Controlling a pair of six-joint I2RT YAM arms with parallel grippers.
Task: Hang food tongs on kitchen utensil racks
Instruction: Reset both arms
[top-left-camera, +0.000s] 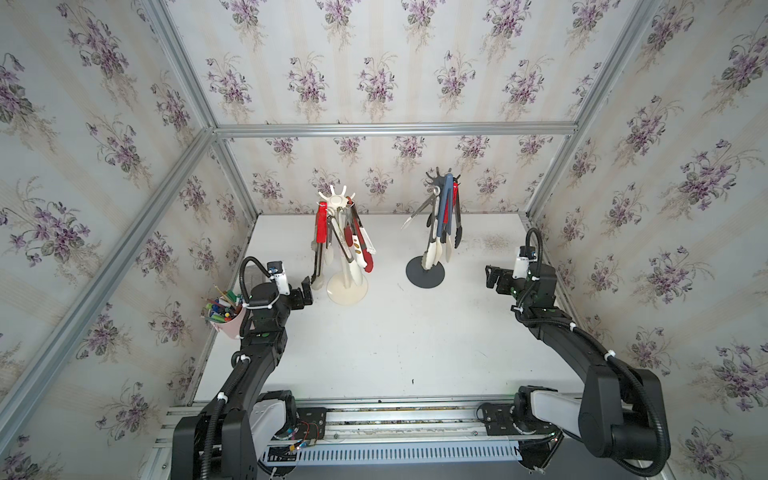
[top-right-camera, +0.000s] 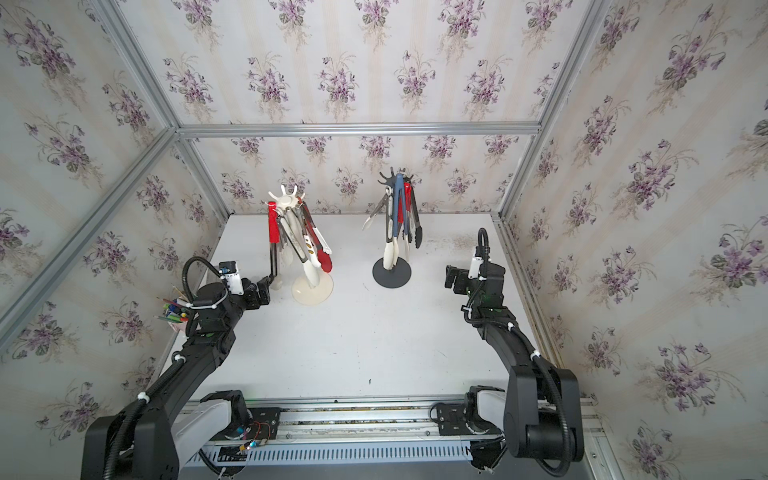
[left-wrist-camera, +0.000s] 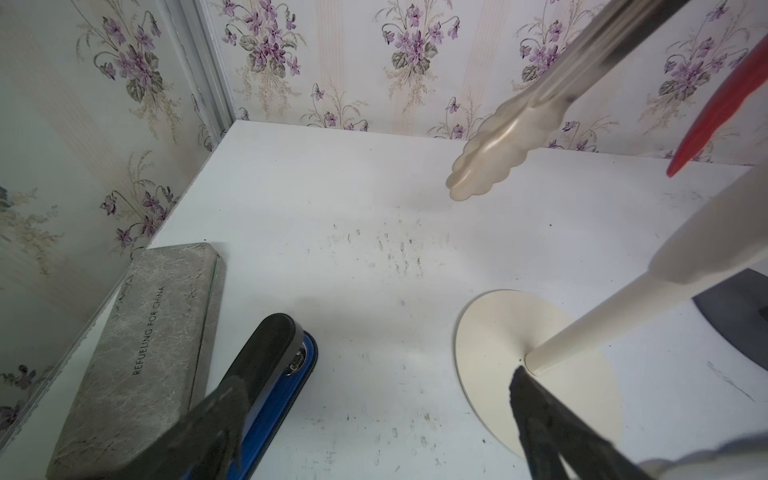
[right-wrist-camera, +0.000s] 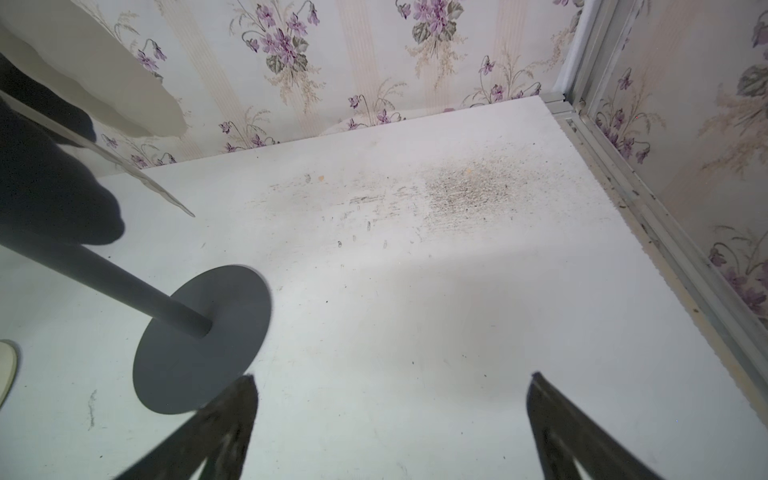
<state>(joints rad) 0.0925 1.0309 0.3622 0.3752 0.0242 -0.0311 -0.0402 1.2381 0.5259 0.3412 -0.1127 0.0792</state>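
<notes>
In both top views the cream-white rack (top-left-camera: 347, 289) stands upright on the white table (top-left-camera: 395, 340) toward the left. The dark grey rack (top-left-camera: 424, 272) stands upright to its right and a little farther back, apart from it. Both crowns are loaded: red-handled tongs (top-left-camera: 321, 224) and several others hang from the cream-white rack's hooks, and blue-handled tongs (top-left-camera: 446, 199) hang among more on the dark grey rack. The left gripper (top-left-camera: 305, 291) hovers above the table, just beside the cream-white rack's base and near the lower tip of the red-handled tongs. The right gripper (top-left-camera: 492, 276) hovers to the right of the dark grey rack, clear of it. A pen cup (top-left-camera: 224, 316) stands beside the left arm, against the left wall. In the left wrist view the left gripper (left-wrist-camera: 374, 415) is spread wide with nothing between its fingers (left-wrist-camera: 224, 419) — the cream-white rack's disc base (left-wrist-camera: 498, 332) lies right by one of them. A pale scalloped tong tip (left-wrist-camera: 490, 153) hangs ahead above the table. A grey case (left-wrist-camera: 141, 345) and a black-and-blue stapler (left-wrist-camera: 274, 357) lie side by side near the wall. In the right wrist view the right gripper (right-wrist-camera: 392, 415) is equally spread and empty, with only bare table between its fingers — the dark grey rack's base (right-wrist-camera: 203, 340) sits just off one fingertip.
</notes>
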